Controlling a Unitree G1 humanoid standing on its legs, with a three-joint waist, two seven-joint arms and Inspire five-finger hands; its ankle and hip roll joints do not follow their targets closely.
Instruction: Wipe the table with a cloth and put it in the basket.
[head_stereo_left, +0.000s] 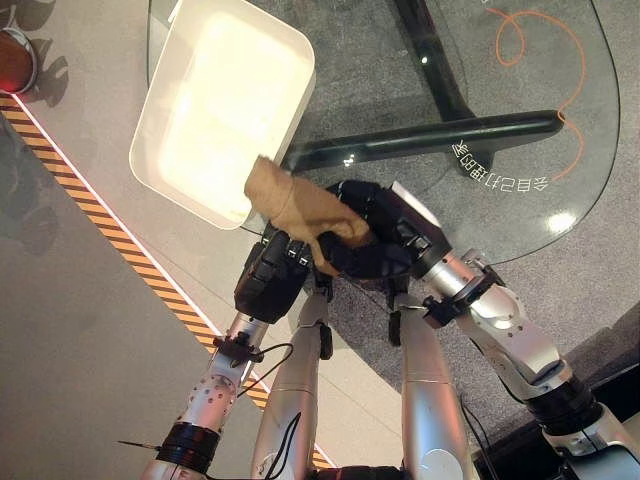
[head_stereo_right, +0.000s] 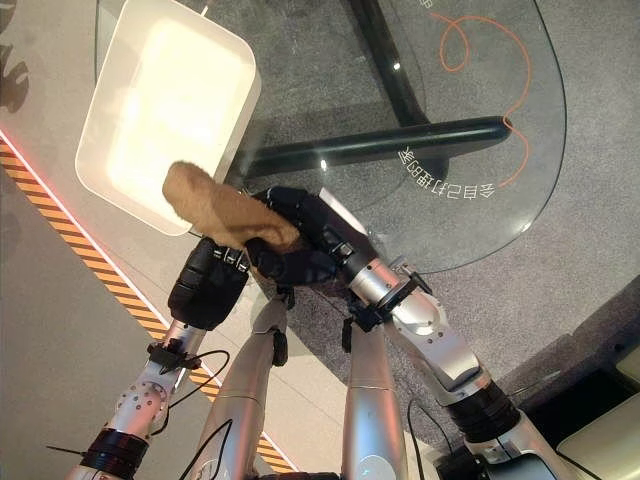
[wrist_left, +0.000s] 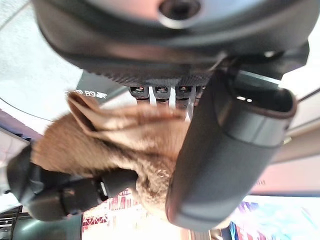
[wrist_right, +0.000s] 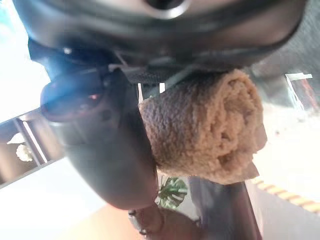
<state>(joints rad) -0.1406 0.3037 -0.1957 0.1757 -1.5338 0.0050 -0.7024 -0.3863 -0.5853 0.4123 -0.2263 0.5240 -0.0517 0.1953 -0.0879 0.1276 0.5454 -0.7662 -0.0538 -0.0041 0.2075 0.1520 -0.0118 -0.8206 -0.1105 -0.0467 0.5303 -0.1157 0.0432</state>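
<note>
Here, the brown cloth (head_stereo_left: 300, 205) sat in the middle of the frame, held in the right hand at the near edge of the glass table (head_stereo_left: 500, 200). The left hand (head_stereo_left: 268, 275) had its fingers nearly fully open at the cloth (the right hand (head_stereo_left: 385, 240) curled round it). One end of the cloth poked over the white basket (head_stereo_left: 225, 100) at the upper left.

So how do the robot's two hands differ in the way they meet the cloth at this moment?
The left hand comes up from below, beside the white basket, with the brown cloth draped over it; the right hand reaches in from the other side and lies across the cloth's end. The left arm runs nearly straight, the right arm is bent. Both hands are dark, but only the right curls round the cloth, at the glass table's edge.
</note>
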